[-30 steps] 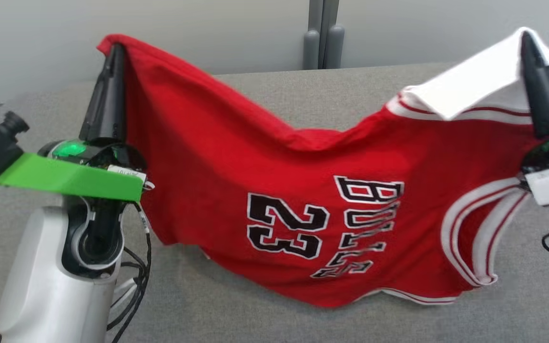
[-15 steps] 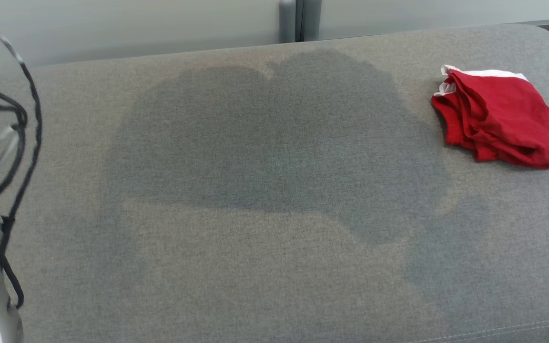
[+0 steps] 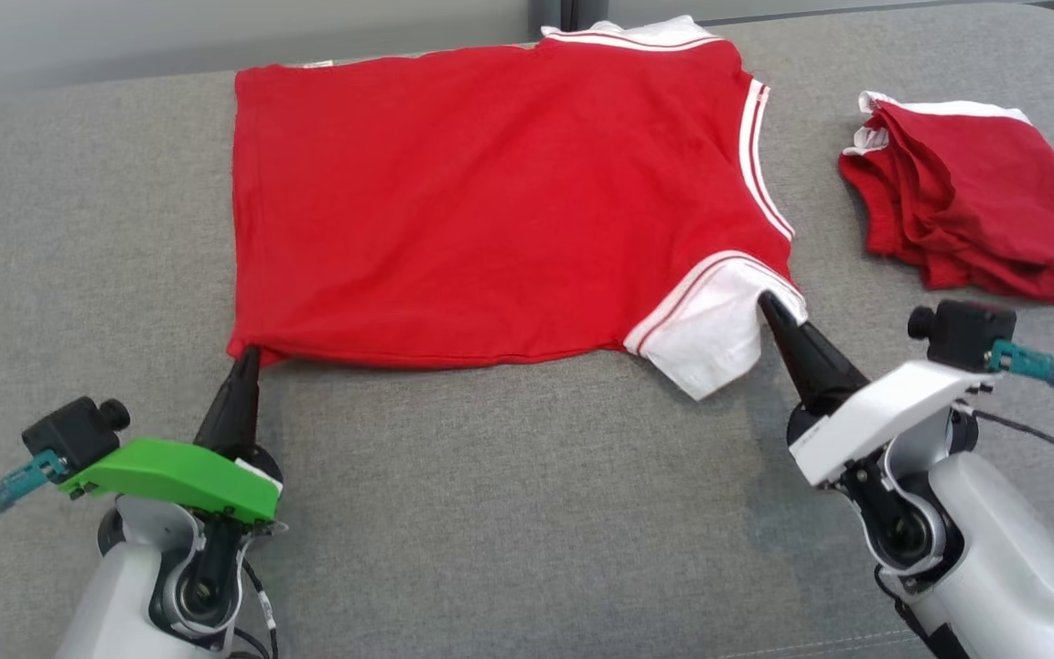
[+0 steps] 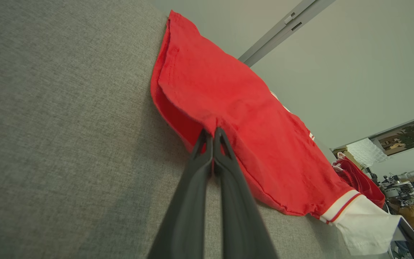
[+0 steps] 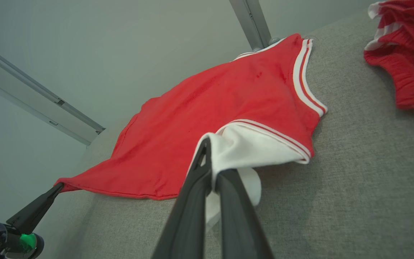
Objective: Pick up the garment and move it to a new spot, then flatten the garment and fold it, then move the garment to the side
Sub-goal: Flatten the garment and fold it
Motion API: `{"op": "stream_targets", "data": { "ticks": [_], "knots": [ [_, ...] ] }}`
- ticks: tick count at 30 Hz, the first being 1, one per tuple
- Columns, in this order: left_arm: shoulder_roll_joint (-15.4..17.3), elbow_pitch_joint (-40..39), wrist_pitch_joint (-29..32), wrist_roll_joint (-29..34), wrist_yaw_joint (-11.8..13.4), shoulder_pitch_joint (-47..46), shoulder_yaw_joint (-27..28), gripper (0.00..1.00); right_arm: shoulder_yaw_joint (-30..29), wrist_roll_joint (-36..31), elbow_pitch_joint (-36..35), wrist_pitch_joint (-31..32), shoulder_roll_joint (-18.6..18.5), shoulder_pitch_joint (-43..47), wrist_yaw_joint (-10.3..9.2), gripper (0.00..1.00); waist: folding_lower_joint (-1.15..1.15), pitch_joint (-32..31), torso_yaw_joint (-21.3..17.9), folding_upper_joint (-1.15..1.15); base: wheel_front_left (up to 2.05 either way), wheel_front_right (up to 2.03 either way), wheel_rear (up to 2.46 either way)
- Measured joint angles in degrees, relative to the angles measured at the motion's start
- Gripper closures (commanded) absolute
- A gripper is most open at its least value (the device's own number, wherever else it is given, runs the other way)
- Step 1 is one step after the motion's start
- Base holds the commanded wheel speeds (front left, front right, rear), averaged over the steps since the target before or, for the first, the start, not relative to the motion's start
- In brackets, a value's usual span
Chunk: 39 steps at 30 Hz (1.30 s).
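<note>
The garment (image 3: 490, 201) is a red jersey with white, red-striped trim, spread flat and plain side up on the grey fabric surface (image 3: 490, 513). My left gripper (image 3: 248, 352) is shut on its near left hem corner; the left wrist view shows the red cloth (image 4: 250, 118) pinched at that gripper's (image 4: 212, 131) tips. My right gripper (image 3: 768, 300) is shut on the white sleeve at the near right. In the right wrist view the white fabric (image 5: 250, 147) folds over that gripper's (image 5: 208, 144) fingers, and the left gripper (image 5: 58, 187) holds the hem corner.
A second red garment (image 3: 966, 210) with white trim lies crumpled at the right of the surface, close beyond my right arm; it also appears in the wrist views (image 5: 408, 54) (image 4: 358, 180). A pale wall with a vertical metal post (image 3: 564, 11) runs behind the surface.
A second ago the jersey hung in the air between both raised grippers, print towards me. Now it lies flat on the surface, both grippers low at its near edge. The camera view shifted.
</note>
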Motion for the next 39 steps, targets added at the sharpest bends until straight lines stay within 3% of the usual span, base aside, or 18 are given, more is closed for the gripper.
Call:
{"op": "stream_targets", "data": {
  "ticks": [7, 12, 20, 26, 33, 39],
  "knots": [
    [0.43, 2.45, -4.79, 2.04, -2.07, 0.62, 0.09, 1.00, -1.85, 0.76, 0.86, -5.11, 0.77, 1.71, 2.60, 1.00, 0.00, -1.42, 0.57, 0.00, 0.00, 0.00, 0.00],
    [2.15, 2.15, -7.81, 4.52, -2.67, 3.76, -0.91, 1.00, -0.97, -0.35, -0.01, -6.69, -0.48, 4.04, 3.15, 1.00, 0.00, -3.64, 0.22, 0.00, 0.00, 0.00, 0.00],
    [3.57, 0.92, -8.73, 7.25, -2.99, 9.92, -2.98, 1.00, 0.82, -1.69, -0.04, -6.75, -2.54, 11.40, 2.88, 1.00, 0.00, -7.10, -0.63, 0.00, 0.00, 0.00, 0.00],
    [3.87, -1.56, -9.05, 7.67, -3.16, 14.86, -3.76, 1.00, 0.65, -0.76, -1.56, -6.14, -3.49, 17.91, 1.38, 1.00, 0.00, -9.48, -1.09, 0.00, 0.00, 0.00, 0.00],
    [4.23, -8.14, -9.56, 7.81, -3.38, 17.37, -2.97, 1.00, -0.20, 4.30, -8.49, -5.04, -3.58, 20.58, 2.00, 1.00, 0.00, -10.25, -1.20, 0.00, 0.00, 0.00, 0.00],
    [4.74, -10.77, -9.71, 8.23, -3.46, 20.18, -3.03, 1.00, 1.16, 7.54, -10.67, -0.27, -4.56, 24.20, 1.98, 1.00, 0.00, -11.18, -0.83, 0.00, 0.00, 0.00, 0.00]
  ]
}}
